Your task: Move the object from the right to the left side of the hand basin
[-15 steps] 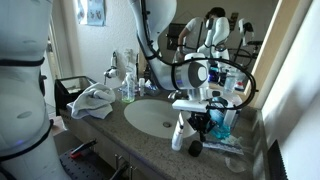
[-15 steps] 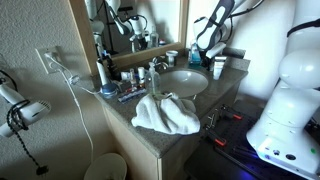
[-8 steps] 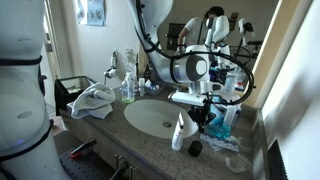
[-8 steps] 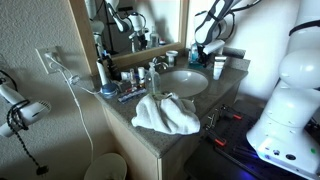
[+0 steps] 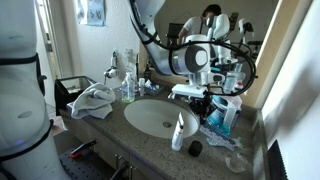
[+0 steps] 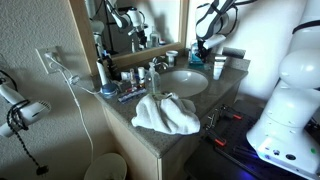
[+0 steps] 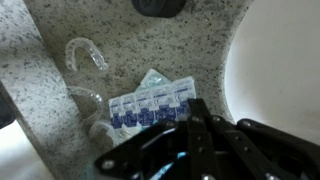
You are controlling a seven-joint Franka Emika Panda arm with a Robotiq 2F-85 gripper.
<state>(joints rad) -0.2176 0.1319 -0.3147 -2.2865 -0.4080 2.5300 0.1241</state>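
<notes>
Your claw (image 5: 204, 103) is closed, fingers pressed together, hanging above the speckled grey-brown stone tabletop (image 7: 160, 45) beside the large oval white ceramic hand basin (image 5: 148, 118). The claw holds a blue-and-white blister packet (image 7: 148, 106); a slim white bottle (image 5: 179, 131) stands at the basin's edge

crumpled white towel (image 5: 92, 100) dumped in a heap, small clear bottle (image 5: 128, 88) just beside it, hair dryer (image 6: 14, 112) hanging on the wall (image 6: 25, 35), white cord (image 6: 72, 82) trailing from the outlet (image 6: 47, 62), white bin (image 6: 105, 168) down low, clear plastic dental aligners (image 7: 85, 52) in the wrist view
</notes>
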